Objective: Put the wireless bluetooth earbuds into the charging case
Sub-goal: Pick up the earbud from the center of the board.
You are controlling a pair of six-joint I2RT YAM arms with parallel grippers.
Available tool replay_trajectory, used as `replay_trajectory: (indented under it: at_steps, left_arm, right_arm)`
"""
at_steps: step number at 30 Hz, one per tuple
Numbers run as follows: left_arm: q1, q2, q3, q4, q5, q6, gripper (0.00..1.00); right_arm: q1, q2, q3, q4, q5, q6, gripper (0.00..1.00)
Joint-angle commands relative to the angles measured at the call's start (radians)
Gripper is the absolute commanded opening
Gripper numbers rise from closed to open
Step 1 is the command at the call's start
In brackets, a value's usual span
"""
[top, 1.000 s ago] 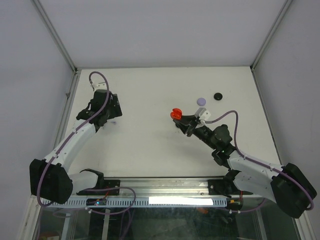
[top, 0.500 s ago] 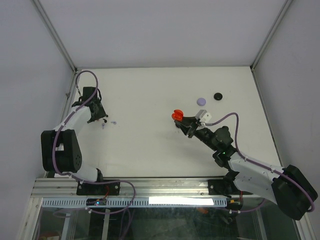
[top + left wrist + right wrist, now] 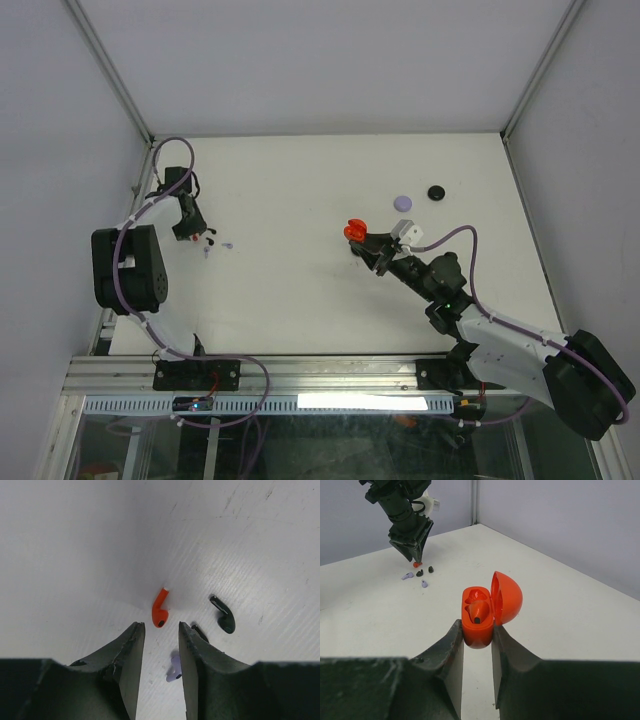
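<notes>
I see my left claw [image 3: 161,628], jaws apart, poised just by the orange earbud [image 3: 160,609]; my right claw [image 3: 477,631] clamps the open charging case [image 3: 485,605].

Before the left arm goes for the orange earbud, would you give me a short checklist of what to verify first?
1. Left gripper open: ok.
2. Orange earbud loose and in line with the open jaws: ok.
3. Neighbours clear of the grasp: not ok. A lavender earbud lies under the gap between the jaws, and a black earbud lies close beside one jaw.
4. Charging case clamped in the right gripper: ok.
5. Lid open: ok.
6. Free slot behind the seated earbud: ok, it looks empty.
</notes>
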Motion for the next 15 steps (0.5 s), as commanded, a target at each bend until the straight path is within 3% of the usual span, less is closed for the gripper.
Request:
replay_trajectory:
  at_steps: [1,8,15]
  left_arm:
    - [0.008,0.032,0.054,0.018,0.028,0.031,0.34]
    - [0.014,0.088,0.076,0.008,0.037,0.045,0.28]
    - [0.015,0.071,0.078,-0.004,0.043,0.059,0.12]
  right_arm:
    - [-0.005,-0.011,-0.004,0.053,0.009,-0.014,0.00]
    - [-0.008,-0.013,-0.008,0.057,0.010,-0.014,0.00]
    - [-0.007,-0.014,-0.010,0.045,0.019,-0.020,0.00]
